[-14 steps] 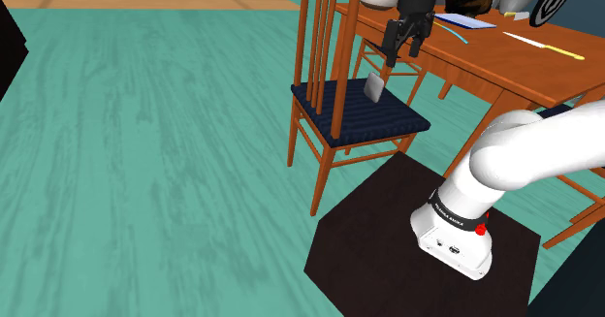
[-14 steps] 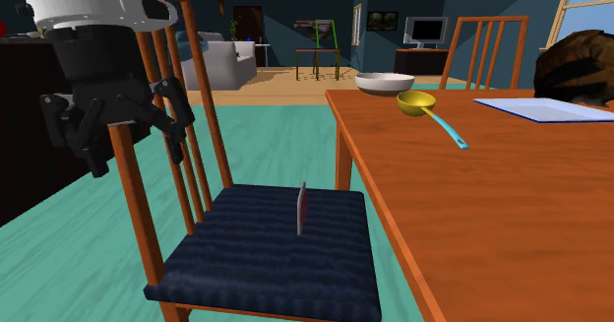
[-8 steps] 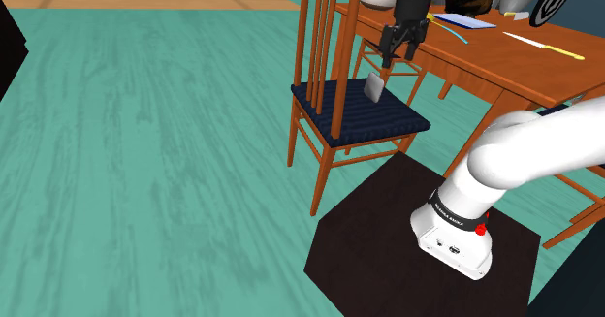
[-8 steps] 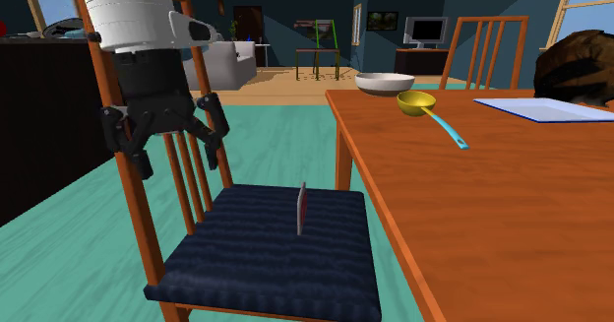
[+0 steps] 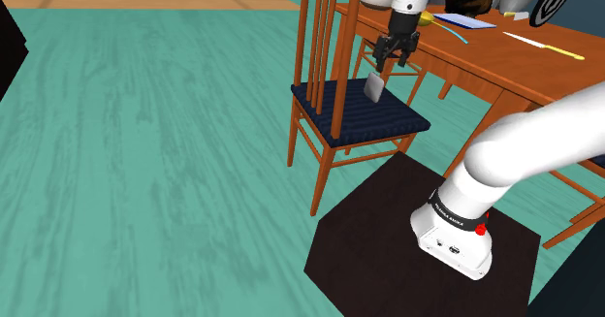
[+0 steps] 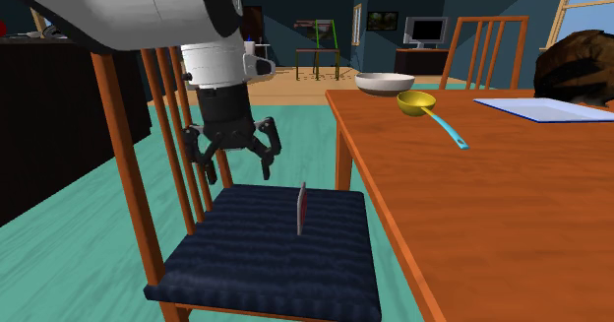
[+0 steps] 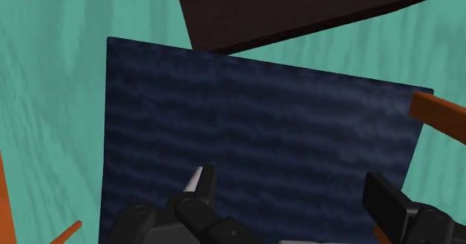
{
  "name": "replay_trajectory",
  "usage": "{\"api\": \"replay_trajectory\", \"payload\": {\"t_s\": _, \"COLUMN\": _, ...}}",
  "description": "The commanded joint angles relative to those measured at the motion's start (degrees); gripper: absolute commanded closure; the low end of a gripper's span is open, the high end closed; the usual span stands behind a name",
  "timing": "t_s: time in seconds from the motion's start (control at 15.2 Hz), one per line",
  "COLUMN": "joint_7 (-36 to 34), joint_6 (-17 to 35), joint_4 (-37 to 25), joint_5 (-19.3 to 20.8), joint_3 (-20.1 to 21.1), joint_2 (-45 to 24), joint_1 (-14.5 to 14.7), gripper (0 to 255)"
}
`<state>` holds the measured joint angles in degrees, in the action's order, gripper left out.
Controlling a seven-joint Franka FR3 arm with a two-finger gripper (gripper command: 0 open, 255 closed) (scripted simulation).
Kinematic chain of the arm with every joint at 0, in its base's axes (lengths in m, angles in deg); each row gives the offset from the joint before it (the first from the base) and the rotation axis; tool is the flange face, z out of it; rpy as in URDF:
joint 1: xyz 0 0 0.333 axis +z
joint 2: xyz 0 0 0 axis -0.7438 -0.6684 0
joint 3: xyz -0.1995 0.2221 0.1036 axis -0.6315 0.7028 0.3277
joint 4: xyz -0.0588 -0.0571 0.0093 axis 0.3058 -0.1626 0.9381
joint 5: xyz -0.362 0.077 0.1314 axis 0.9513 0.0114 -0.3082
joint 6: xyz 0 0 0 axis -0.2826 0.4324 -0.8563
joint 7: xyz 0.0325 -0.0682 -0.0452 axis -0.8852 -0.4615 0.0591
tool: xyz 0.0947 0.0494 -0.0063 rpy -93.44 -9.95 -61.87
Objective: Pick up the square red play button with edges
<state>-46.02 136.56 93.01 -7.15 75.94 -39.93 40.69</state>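
The play button [image 5: 373, 87] is a thin square plate standing on edge on the dark blue chair cushion [image 5: 354, 116]. Its face looks grey in the shoulder view. In the second exterior view the button [image 6: 301, 209] shows edge-on, with a reddish side. My black gripper [image 5: 394, 61] hangs open just above the cushion's far part, a little beyond the button. In the second exterior view the gripper [image 6: 238, 170] is to the button's left and slightly higher. In the wrist view a pale sliver of the button [image 7: 194, 179] shows beside one of the gripper's [image 7: 291, 198] fingers [image 7: 204, 184]; nothing is between them.
The orange wooden chair's back slats [image 6: 177, 162] rise close beside the gripper. An orange table [image 6: 492, 192] next to the seat carries a white bowl [image 6: 385, 82], a yellow ladle [image 6: 423, 105] and a sheet of paper [image 6: 536, 108]. The dark stand [image 5: 417, 237] lies just in front of the chair.
The gripper has come down and moved to the second exterior view's right, from beside the chair back to just over the cushion near the button. It stayed open; the button has not moved.
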Motion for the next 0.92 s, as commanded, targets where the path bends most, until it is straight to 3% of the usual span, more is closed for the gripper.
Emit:
{"api": "replay_trajectory", "payload": {"t_s": 0.0, "joint_7": 0.67, "joint_6": 3.63, "joint_4": 0.05, "joint_5": 0.45, "joint_3": -1.76, "joint_2": -2.66, "joint_1": -0.97, "gripper": 0}}
{"api": "replay_trajectory", "payload": {"t_s": 0.59, "joint_7": 5.36, "joint_6": 16.92, "joint_4": -4.84, "joint_5": -1.17, "joint_3": -9.62, "joint_2": -17.46, "joint_1": -4.18, "gripper": 0}}
{"api": "replay_trajectory", "payload": {"t_s": 0.86, "joint_7": 5.65, "joint_6": 19.79, "joint_4": -3.72, "joint_5": -1.49, "joint_3": -10.07, "joint_2": -19.13, "joint_1": -4.31, "gripper": 0}}
